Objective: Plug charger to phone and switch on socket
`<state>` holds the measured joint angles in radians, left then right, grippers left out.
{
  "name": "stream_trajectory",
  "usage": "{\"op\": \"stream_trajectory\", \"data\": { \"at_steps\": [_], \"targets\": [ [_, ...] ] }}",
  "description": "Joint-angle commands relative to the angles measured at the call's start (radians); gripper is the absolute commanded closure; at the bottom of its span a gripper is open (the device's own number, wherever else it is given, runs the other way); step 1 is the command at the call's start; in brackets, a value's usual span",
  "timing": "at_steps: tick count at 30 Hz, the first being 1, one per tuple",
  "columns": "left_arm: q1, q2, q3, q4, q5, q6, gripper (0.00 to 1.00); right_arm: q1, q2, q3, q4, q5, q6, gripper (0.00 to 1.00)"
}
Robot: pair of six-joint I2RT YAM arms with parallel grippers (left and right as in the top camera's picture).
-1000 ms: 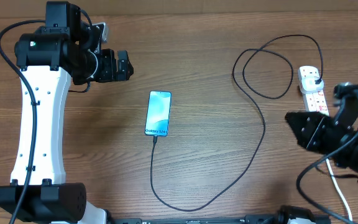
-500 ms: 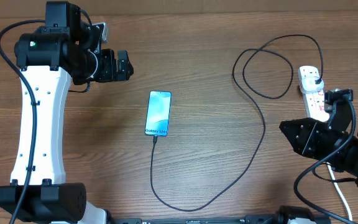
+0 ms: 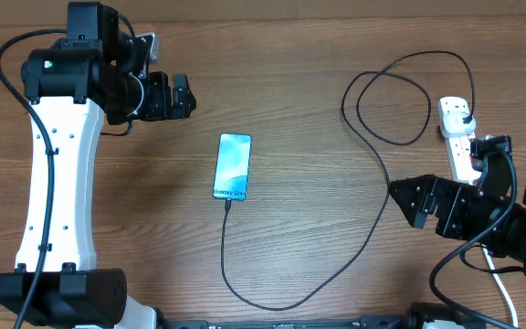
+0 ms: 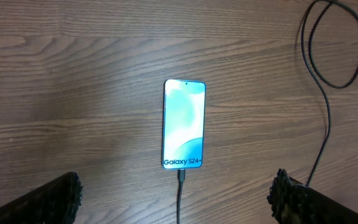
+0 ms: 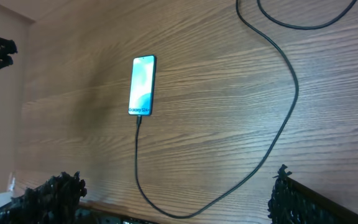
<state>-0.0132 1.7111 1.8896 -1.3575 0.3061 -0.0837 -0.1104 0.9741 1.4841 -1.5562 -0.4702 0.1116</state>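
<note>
Jaws on both sides stood wide apart with nothing between them. I had the left gripper (image 3: 184, 96) hanging over the table (image 3: 318, 82) up and to the left of the phone (image 3: 233, 165). The right gripper (image 3: 407, 203) hovered near the right edge, just beside the charger (image 3: 386, 183) and touching nothing I could see. The socket (image 3: 457, 132) lay along the right edge, its near end hidden from overhead. I could not tell how its switches stood. The charger's plug (image 3: 465, 118) sat in the socket's far end. From there the cable curled through a wide loop, ran down the table, swept left along the near side and rose to the phone. The phone lay flat near the middle, screen up and lit. Its lettered end faced me, and the connector (image 4: 181, 176) was seated in that end.
</note>
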Motion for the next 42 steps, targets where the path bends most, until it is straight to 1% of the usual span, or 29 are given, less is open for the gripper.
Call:
{"op": "stream_trajectory", "data": {
  "at_steps": [1, 4, 7, 11, 15, 17, 19, 24, 26, 27, 30, 37, 42],
  "targets": [
    [-0.002, -0.007, 0.011, 0.002, -0.003, -0.010, 0.00, 0.005, -0.005, 0.015, 0.007, 0.090, -0.009, 0.00],
    [-0.002, -0.007, 0.011, 0.002, -0.003, -0.010, 0.00, 0.005, -0.004, 0.015, 0.029, 0.134, -0.013, 0.00],
    [-0.002, -0.007, 0.011, 0.002, -0.003, -0.010, 0.00, 0.005, -0.004, 0.015, 0.080, 0.137, -0.022, 0.00],
    [-0.002, -0.007, 0.011, 0.002, -0.003, -0.010, 0.00, 0.004, -0.005, 0.008, 0.143, 0.141, -0.079, 0.00],
    [-0.002, -0.007, 0.011, 0.002, -0.003, -0.010, 0.00, 0.016, -0.038, -0.037, 0.261, 0.157, -0.098, 0.00],
    [-0.002, -0.007, 0.011, 0.002, -0.003, -0.010, 0.00, 0.044, -0.075, -0.087, 0.340, 0.185, -0.098, 0.00],
    [-0.002, -0.007, 0.011, 0.002, -0.003, -0.010, 0.00, 0.085, -0.124, -0.152, 0.431, 0.220, -0.098, 0.00],
    [-0.002, -0.007, 0.011, 0.002, -0.003, -0.010, 0.00, 0.178, -0.279, -0.389, 0.718, 0.323, -0.098, 0.00],
    [-0.002, -0.007, 0.011, 0.002, -0.003, -0.010, 0.00, 0.195, -0.343, -0.491, 0.827, 0.337, -0.098, 0.00],
    [-0.002, -0.007, 0.011, 0.002, -0.003, -0.010, 0.00, 0.201, -0.394, -0.575, 0.911, 0.339, -0.098, 0.00],
    [-0.002, -0.007, 0.011, 0.002, -0.003, -0.010, 0.00, 0.201, -0.486, -0.734, 1.064, 0.339, -0.098, 0.00],
    [-0.002, -0.007, 0.011, 0.002, -0.003, -0.010, 0.00, 0.201, -0.663, -1.042, 1.319, 0.339, -0.098, 0.00],
    [-0.002, -0.007, 0.011, 0.002, -0.003, -0.010, 0.00, 0.201, -0.761, -1.196, 1.423, 0.339, -0.098, 0.00]
  ]
}}
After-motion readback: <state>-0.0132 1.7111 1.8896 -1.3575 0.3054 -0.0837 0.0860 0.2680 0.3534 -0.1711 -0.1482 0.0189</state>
